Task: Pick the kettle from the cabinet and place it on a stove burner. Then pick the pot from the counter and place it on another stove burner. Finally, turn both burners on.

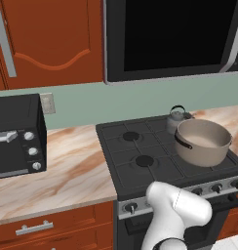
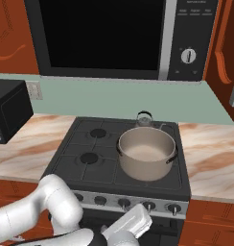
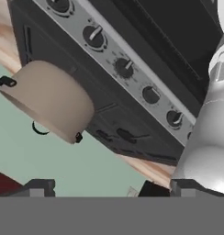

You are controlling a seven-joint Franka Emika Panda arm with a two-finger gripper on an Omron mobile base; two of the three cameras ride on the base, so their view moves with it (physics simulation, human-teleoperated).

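Note:
The wide grey-beige pot [image 1: 203,141] [image 2: 146,157] stands on the front right burner of the black cooktop [image 1: 140,149]. Right behind it the small grey kettle [image 1: 178,118] [image 2: 144,118] sits on the back right burner, partly hidden by the pot. The two left burners [image 1: 144,160] [image 2: 98,133] are bare. My arm bends low in front of the stove. In the hand view my gripper [image 3: 98,190] is open, with nothing between its fingers, and looks at the silver knob panel [image 3: 124,67] from above, pot [image 3: 49,98] beyond. The reddish-brown cabinet [image 1: 48,44] hangs upper left, door shut.
A black microwave [image 2: 104,36] hangs above the stove. A black toaster oven [image 1: 16,136] stands on the marble counter [image 1: 72,176] to the left, with drawers [image 1: 35,227] below. More counter [image 2: 215,158] runs right of the stove. Knobs [image 2: 148,205] line the stove front.

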